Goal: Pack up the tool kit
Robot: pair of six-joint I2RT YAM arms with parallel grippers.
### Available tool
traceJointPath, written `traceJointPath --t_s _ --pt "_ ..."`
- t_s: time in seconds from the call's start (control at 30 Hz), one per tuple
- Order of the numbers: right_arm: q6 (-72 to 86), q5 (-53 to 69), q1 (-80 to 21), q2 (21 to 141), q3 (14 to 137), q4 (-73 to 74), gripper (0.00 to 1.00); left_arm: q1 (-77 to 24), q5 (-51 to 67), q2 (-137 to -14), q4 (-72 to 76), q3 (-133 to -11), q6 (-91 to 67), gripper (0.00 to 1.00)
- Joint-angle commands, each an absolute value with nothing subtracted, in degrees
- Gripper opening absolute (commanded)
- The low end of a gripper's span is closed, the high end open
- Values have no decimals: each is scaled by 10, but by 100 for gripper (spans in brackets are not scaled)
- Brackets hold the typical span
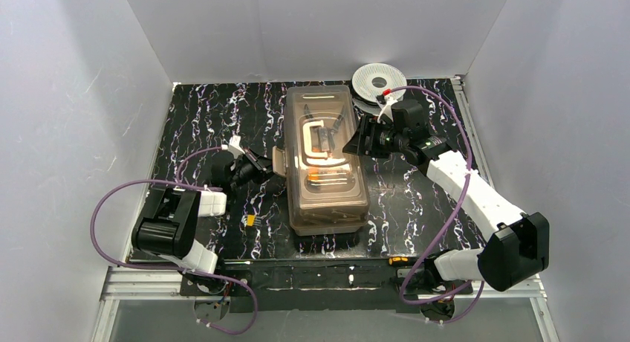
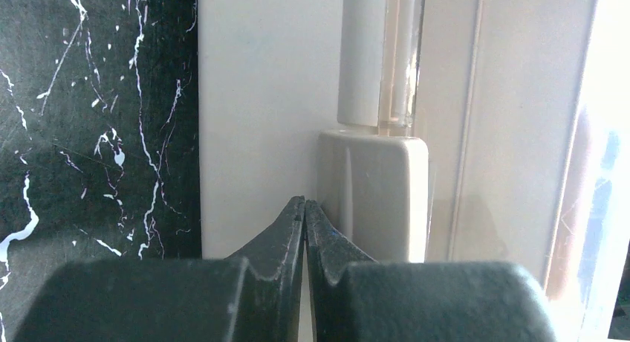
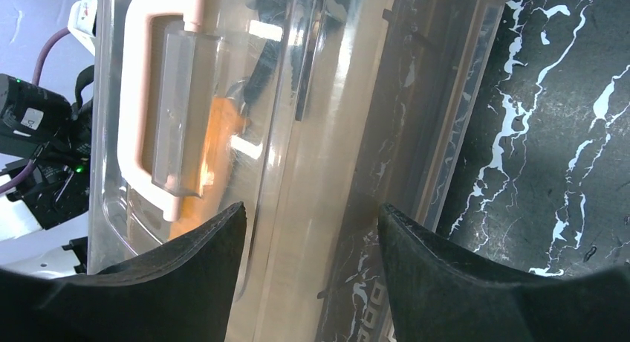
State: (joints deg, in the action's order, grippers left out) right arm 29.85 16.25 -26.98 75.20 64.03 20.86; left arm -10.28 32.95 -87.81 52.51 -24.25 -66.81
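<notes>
The smoky-brown toolbox stands in the middle of the table with its lid down and its cream handle on top. Dark tools and an orange part show dimly through the lid; I cannot tell them apart. My left gripper is shut and empty, its tips right at the beige latch on the box's left side. My right gripper is open over the lid's right edge, above the box's wall. The handle lies left of it.
A round white spool lies at the back, behind the right gripper. A small yellow piece lies on the black marbled table left of the box's front. White walls enclose three sides.
</notes>
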Motion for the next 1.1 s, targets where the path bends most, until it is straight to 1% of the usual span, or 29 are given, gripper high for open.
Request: traceJointPath --t_s 0.0,0.37,0.6,0.67,0.77,0.87,1.07 --pt "283 168 -275 760 649 229 71 -108 339 -836 617 -242 -690 4" --pt "284 167 -275 755 651 234 70 -107 306 -808 699 -189 -727 4" --pt "281 168 -275 753 651 235 71 -105 320 -858 795 -188 -779 4" --pt "281 168 -275 752 650 235 70 -105 335 -879 795 -202 -786 4" --pt "279 168 -275 754 652 235 70 -106 351 -885 750 -223 -770 3" --pt "279 168 -275 757 654 238 70 -107 331 -858 674 -218 -741 2" --pt "278 164 -275 754 659 241 71 -106 219 -757 357 -232 -632 3"
